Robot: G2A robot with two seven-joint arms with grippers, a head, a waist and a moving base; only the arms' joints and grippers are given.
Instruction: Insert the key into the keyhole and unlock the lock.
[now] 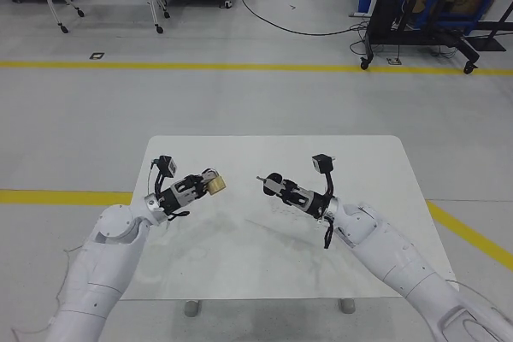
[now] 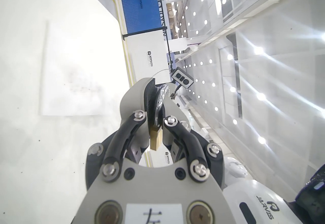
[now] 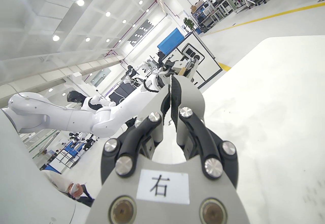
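Above the white surface, the left tool grips the brass lock. At its 3 o'clock, apart, the right tool is clamped on the key, whose tip points at 9 o'clock toward the lock.

Left pincer closed; right pincer closed; tips facing, apart

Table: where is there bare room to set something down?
The table is bare from its far edge up to the lock and key, and in the middle from them to its near edge. Crowded: the centre, where the left end effector holds the lock facing the key in the right end effector.
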